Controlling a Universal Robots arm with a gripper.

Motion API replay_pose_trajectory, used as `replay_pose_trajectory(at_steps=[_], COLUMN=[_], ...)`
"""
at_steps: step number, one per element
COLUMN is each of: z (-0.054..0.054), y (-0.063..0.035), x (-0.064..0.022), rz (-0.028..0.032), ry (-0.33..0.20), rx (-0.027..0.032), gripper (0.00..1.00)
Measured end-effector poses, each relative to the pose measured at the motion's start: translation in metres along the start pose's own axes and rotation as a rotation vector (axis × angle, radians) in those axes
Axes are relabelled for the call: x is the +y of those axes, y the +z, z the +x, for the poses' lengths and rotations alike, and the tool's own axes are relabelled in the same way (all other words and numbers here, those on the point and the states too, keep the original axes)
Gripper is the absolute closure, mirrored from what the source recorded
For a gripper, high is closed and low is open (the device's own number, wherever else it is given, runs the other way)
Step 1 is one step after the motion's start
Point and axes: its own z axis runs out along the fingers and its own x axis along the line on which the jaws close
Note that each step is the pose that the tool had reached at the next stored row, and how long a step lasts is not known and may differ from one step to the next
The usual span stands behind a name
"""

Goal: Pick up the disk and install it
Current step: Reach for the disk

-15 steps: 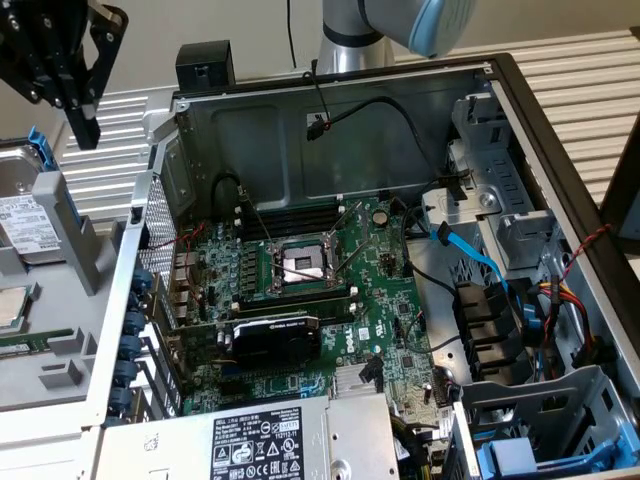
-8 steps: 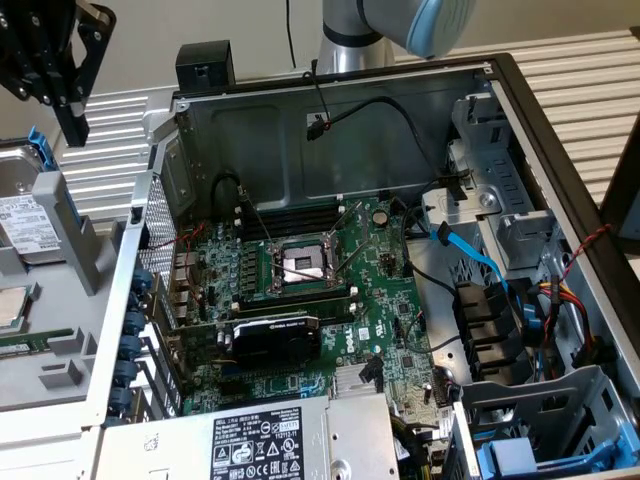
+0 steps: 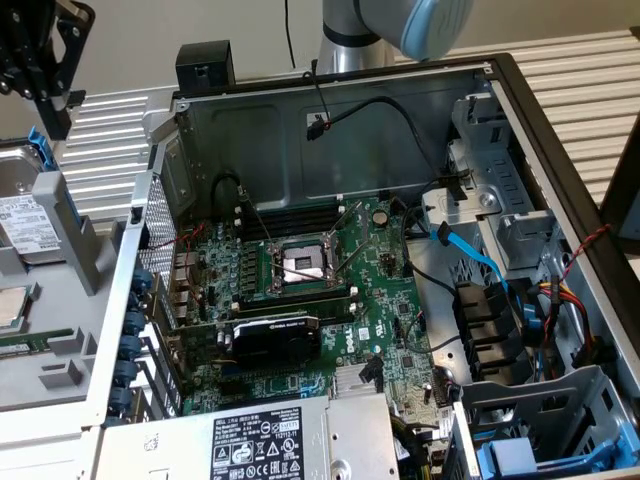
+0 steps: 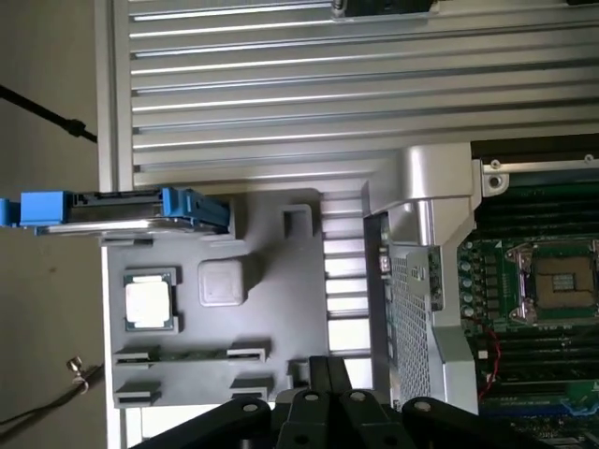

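Closed and empty, the black gripper (image 3: pixel 52 110) hangs upper left in the exterior view, near the silver, blue-framed disk (image 3: pixel 20 218). Grasping well likely means squaring to its frame edges.

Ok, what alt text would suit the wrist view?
A silver hard drive in a bright blue plastic carrier stands on edge in a grey plastic parts tray, with the black tool shut and apart from it. The tray also holds a square silver processor chip; beside it is an open computer case with a green motherboard.
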Motion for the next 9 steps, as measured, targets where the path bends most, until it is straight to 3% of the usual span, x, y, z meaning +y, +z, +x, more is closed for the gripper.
replay_pose_trajectory(at_steps=[9], z=[0.018], y=[0.0008], x=[-0.0009], rz=[0.0008], ry=[-0.001], rx=[0.0155], gripper=[0.89])
